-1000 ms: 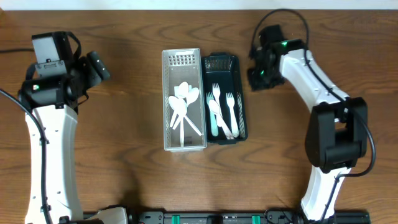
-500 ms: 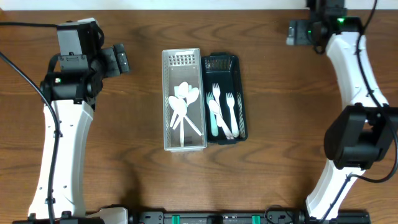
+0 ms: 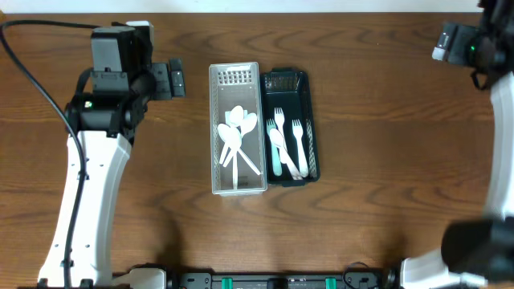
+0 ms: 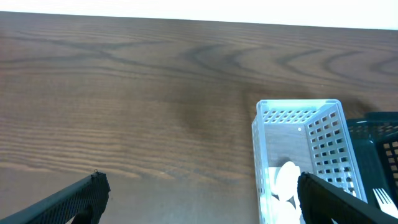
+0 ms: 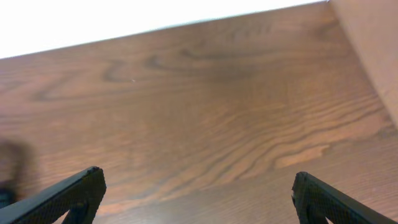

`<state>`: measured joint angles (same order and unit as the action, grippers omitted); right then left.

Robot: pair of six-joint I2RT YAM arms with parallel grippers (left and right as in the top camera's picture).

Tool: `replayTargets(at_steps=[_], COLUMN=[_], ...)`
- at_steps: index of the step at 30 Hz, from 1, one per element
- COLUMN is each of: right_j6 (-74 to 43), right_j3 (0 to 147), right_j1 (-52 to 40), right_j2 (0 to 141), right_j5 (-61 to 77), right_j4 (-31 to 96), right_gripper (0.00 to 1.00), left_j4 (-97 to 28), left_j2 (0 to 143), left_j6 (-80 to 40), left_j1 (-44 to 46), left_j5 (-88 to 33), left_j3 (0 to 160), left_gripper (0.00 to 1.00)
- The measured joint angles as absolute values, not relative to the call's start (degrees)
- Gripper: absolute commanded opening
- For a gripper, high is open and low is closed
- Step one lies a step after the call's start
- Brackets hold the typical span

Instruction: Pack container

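Note:
A white slotted container (image 3: 214,128) holding white spoons (image 3: 235,132) stands mid-table, side by side with a dark teal container (image 3: 285,79) that holds white forks (image 3: 289,136) and a pale teal utensil. My left gripper (image 3: 178,79) hovers just left of the white container's far end, open and empty. In the left wrist view, that white container (image 4: 264,134) lies ahead to the right between the wide-spread fingers (image 4: 81,196), with the dark one (image 4: 380,127) at the edge. My right gripper (image 3: 440,44) is at the far right back corner, open. In its wrist view the gripper (image 5: 199,199) has only bare wood between its fingers.
The brown wooden table (image 3: 369,160) runs to a pale back edge (image 4: 186,15). Both arm bases stand at the front of the table. A lighter wooden surface (image 5: 373,50) shows at the right of the right wrist view.
My right arm has swung away from the dark container to the back right corner and opened its jaws. My left arm has moved right, toward the white container.

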<state>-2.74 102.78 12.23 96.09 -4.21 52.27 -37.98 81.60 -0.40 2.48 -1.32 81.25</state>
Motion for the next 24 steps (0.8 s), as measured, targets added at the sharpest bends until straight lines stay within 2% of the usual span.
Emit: replayTargets(at_steps=[7, 13, 17, 24], right_j6=[-2.8, -2.9, -3.3, -6.0], right_j3=[86.7, 72.5, 64.4, 53.4], right_j1=[11.2, 7.8, 2.7, -8.1], right_j2=[82.3, 74.3, 67.9, 56.4], right_j5=[-2.5, -2.0, -2.5, -5.1], right_j4=[50.2, 49.9, 49.9, 51.3], right_gripper=[0.99, 0.99, 0.99, 0.99], left_j4=[-35.9, -28.1, -23.6, -22.7], left_j2=[72.8, 59.5, 49.6, 32.9], left_j6=[-1.3, -1.5, -1.5, -1.5], left_j1=[3.2, 3.5, 3.5, 3.5], left_j5=[0.1, 2.0, 2.5, 3.0], left_j3=[76.1, 62.7, 50.9, 37.1], left_gripper=[0.98, 0.98, 0.98, 0.98])
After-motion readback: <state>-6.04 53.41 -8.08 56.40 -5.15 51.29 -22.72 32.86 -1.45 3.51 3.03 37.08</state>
